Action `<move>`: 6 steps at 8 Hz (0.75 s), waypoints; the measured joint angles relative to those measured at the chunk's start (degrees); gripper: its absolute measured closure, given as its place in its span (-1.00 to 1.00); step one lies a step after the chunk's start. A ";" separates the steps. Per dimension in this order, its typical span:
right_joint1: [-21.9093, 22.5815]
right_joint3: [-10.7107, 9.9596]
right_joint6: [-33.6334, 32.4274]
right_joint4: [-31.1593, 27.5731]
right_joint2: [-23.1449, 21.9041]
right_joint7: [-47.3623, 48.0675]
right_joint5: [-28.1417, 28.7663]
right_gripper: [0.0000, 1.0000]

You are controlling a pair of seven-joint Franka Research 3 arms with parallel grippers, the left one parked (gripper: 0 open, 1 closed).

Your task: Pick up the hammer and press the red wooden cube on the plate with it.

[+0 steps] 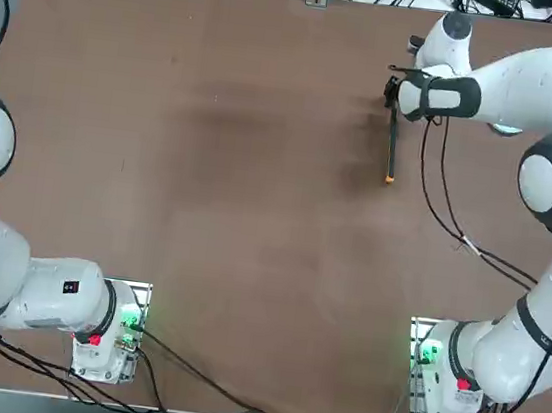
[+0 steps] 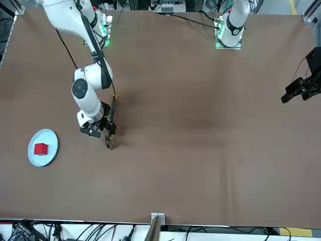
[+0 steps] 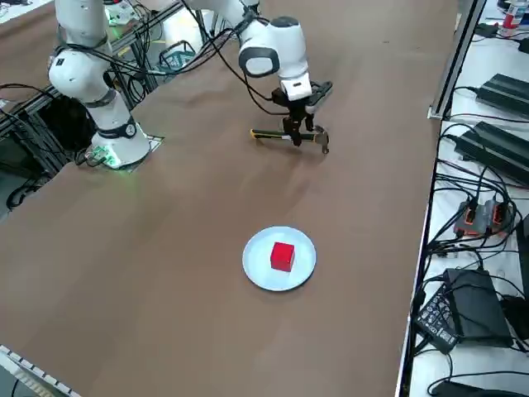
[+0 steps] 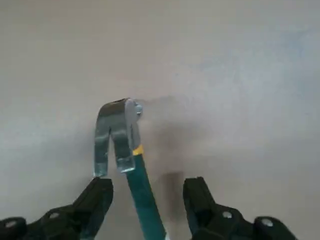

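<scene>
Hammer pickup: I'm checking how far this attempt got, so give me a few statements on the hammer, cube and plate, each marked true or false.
1. The right gripper straddles the hammer handle near its head, fingers open. True.
2. The red wooden cube lies on the bare table. False: it sits on the plate.
3. The hammer's head touches the cube. False: the hammer lies well apart from the plate.
4. The hammer's orange butt tip points towards the robot's bases. True.

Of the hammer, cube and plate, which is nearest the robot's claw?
The hammer: the right gripper straddles its handle near the head. The red wooden cube sits on the plate, well away.
</scene>
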 joint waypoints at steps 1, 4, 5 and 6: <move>0.30 0.00 0.53 0.00 0.51 0.16 0.01 -0.61; 0.47 0.00 0.82 0.00 1.29 0.24 0.02 0.00; 0.49 0.00 0.82 0.02 1.28 0.24 0.01 0.42; 0.55 0.01 0.87 0.13 1.22 0.11 0.02 0.56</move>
